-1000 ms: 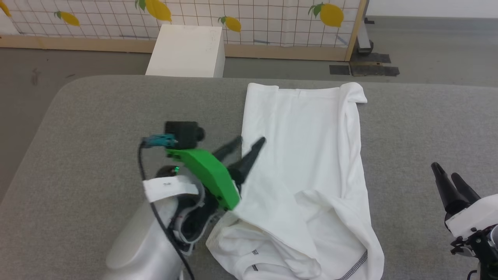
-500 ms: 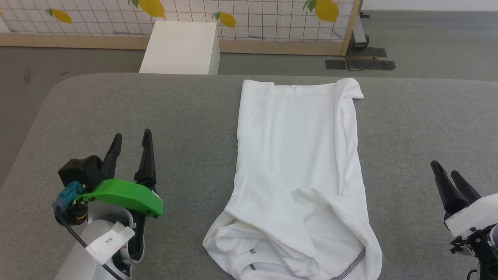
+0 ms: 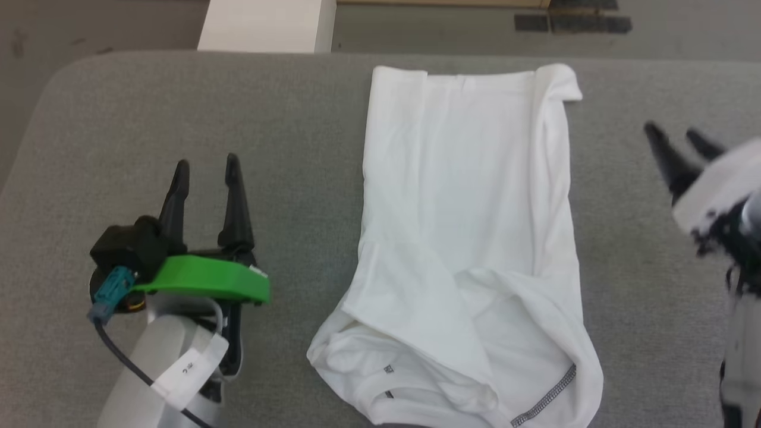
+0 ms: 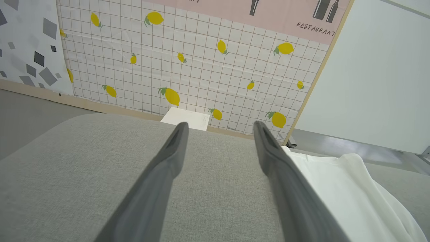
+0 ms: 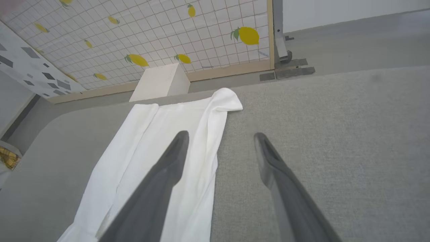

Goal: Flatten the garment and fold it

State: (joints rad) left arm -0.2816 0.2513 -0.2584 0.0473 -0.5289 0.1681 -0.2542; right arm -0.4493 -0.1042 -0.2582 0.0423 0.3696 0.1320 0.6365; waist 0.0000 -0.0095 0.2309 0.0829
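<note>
Garment (image 3: pixel 464 238) lies on grey surface (image 3: pixel 297 148), long axis running 12 to 6. Far end at 12 is flat and squared, w/ the corner at approx 1 o'clock flipped over. Near end at 6 is rumpled, layers bunched, and a grey stitched seam shows at 5.

L hand (image 3: pixel 207 161) is at 9 o'clock of the garment, well apart from it. Its fingers point to 12, spread wide, w/ nothing between them.

R hand (image 3: pixel 673 131) is at 3 o'clock, blurred and clear of the cloth. Its fingers are also wide apart and hold nothing.

White box (image 3: pixel 261 27) stands on the floor past the surface's far edge, approx 11 o'clock.
</note>
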